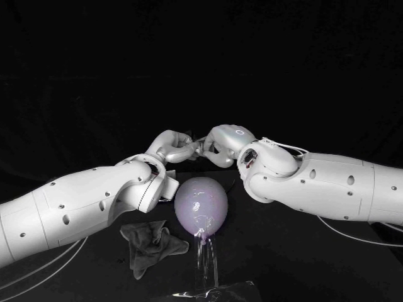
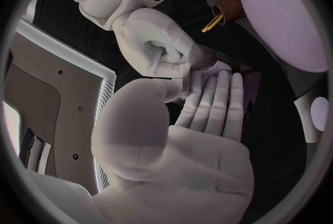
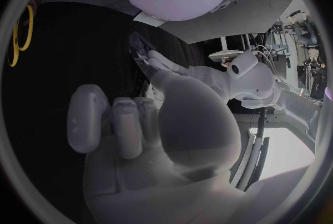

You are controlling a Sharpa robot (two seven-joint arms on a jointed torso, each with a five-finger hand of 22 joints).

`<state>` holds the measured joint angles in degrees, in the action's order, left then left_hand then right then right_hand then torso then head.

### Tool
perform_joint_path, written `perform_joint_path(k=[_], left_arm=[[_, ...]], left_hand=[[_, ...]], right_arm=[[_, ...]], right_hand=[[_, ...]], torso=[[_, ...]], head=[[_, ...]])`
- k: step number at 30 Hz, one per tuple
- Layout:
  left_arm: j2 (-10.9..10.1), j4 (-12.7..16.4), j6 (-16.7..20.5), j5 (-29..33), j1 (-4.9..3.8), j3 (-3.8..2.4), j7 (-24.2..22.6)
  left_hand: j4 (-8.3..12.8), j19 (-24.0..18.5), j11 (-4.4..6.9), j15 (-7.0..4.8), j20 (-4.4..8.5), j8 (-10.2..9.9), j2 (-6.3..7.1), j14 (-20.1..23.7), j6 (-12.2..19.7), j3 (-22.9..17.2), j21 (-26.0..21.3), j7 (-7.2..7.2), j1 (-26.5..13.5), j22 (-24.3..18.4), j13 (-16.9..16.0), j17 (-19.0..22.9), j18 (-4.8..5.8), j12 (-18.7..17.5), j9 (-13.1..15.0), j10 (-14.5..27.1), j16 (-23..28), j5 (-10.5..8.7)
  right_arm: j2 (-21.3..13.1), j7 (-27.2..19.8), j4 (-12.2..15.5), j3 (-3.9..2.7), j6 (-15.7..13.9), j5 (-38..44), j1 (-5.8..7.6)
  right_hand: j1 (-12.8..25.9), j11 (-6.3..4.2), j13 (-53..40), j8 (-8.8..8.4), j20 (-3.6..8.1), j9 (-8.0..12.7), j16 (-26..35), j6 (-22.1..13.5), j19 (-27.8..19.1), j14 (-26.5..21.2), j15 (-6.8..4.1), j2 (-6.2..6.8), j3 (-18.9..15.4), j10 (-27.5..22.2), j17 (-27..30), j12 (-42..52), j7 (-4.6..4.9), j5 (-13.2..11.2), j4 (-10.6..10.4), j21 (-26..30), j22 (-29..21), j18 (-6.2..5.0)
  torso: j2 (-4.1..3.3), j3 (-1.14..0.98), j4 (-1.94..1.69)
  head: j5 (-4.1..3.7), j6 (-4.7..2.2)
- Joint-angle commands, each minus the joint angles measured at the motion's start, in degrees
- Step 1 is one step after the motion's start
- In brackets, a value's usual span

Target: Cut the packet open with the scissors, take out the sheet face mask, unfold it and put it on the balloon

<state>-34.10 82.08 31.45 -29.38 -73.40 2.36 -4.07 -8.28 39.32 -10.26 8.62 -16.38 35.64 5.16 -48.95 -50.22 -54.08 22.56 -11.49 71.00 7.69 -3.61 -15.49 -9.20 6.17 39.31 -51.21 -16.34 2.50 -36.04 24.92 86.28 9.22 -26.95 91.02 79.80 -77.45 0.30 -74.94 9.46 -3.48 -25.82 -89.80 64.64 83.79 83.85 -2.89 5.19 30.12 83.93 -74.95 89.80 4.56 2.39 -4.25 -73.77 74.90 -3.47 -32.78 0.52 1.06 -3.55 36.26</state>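
Not far along, by the look of it. The lilac balloon [image 1: 201, 206] stands bare near the front of the black table [image 1: 292, 258], no mask on it. Both hands meet just behind it. The left hand [image 1: 170, 146] has its fingers straight and close together, the right hand [image 1: 221, 141] has its fingers curled in, and fingertips touch. A dark purplish packet [image 3: 139, 46] sits right at that meeting point, held between the two hands. The yellow-handled scissors [image 2: 211, 23] lie off to the side, untouched. Whether the packet is cut yet, no idea. Pulling out, unfolding and placing the mask all look left to do.
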Motion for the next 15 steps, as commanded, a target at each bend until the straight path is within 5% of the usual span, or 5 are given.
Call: perform_joint_path(k=[1,15], left_arm=[[0.2,0.0,-1.7,-0.4,-0.23,-0.19,-2.4],[0.3,-1.5,-1.7,-1.7,-0.24,-0.18,-0.5]], left_hand=[[0.8,0.1,0.01,0.17,-0.17,0.5,-0.14,-0.4,0.0,-0.9,-0.4,0.17,0.6,-0.1,0.0,0.1,-0.15,-0.3,0.3,-0.5,0.3,0.40],[0.8,0.1,0.02,0.17,-0.16,0.6,-0.12,-0.5,0.0,-0.9,-0.4,0.17,0.6,-0.1,0.0,0.2,-0.14,-0.3,0.4,-0.5,0.5,0.40]], right_arm=[[-0.7,-1.6,0.4,0.06,-3.9,-1.3,-0.10],[-4.6,-4.2,4.8,0.00,-12.3,-1.6,-0.10]], right_hand=[[-0.4,-0.38,-15.1,3.10,0.34,-2.8,-0.2,0.7,0.0,6.1,-0.44,-0.10,0.1,6.1,-15.0,0.2,-0.52,0.4,0.3,0.1,10.9,0.30],[-0.4,-0.61,-15.1,4.05,0.61,-3.5,-0.2,0.6,0.3,6.1,-0.69,0.10,0.3,6.1,-15.0,0.2,-0.73,0.4,0.7,-0.6,11.1,0.44]], torso=[[0.00,-0.01,0.04],[0.01,-0.04,0.04]], head=[[-0.02,-0.05],[-0.15,-0.09]])
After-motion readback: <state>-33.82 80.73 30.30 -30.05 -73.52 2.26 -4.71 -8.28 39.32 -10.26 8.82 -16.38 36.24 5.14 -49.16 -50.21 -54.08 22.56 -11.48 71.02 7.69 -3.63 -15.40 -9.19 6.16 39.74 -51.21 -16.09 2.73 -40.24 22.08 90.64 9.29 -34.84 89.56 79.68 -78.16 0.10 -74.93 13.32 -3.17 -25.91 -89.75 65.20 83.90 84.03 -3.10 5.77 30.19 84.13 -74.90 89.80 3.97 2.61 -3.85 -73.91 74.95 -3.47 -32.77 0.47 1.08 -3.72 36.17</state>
